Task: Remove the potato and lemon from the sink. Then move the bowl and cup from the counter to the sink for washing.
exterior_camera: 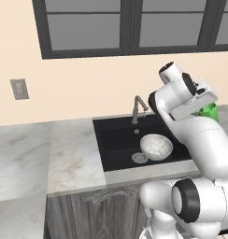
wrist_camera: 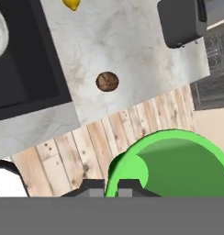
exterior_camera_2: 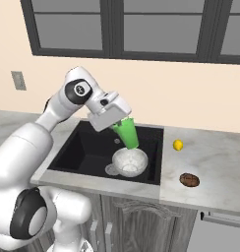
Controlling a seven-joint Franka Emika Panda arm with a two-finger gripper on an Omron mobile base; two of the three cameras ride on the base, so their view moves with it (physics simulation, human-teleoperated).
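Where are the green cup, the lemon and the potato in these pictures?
cup [exterior_camera_2: 127, 133]: right base view, on its green side wall.
lemon [exterior_camera_2: 178, 144]: right base view, middle of the fruit.
potato [exterior_camera_2: 189, 180]: right base view, middle of its brown top.

Count of items at the sink

One sink [exterior_camera: 117, 140] with one faucet [exterior_camera: 138, 106] and one drain [exterior_camera: 139, 158]; one bowl [exterior_camera_2: 130, 161]; one cup [exterior_camera_2: 127, 133]; one lemon [exterior_camera_2: 178, 144]; one potato [exterior_camera_2: 189, 180]; one surface [exterior_camera_2: 210, 167]; one gripper [wrist_camera: 111, 187]; one wall outlet [exterior_camera: 19, 88]; one dark boxy appliance [wrist_camera: 180, 20], kind not clear.
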